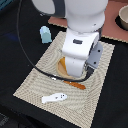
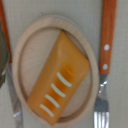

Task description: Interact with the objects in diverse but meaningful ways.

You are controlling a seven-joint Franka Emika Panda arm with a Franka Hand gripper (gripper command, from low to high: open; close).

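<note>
over the woven placemat the arm hung low, camera square above the orange bread block, which lay slantwise on a round wooden plate, fork just beside like a place setting; tool's spread couldn't be told.

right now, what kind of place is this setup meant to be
Probably a lab tabletop staged as a toy dining setting: a woven placemat on a dark table, an orange bread-like block on a round wooden plate with a fork beside it, and a white fish.
</note>
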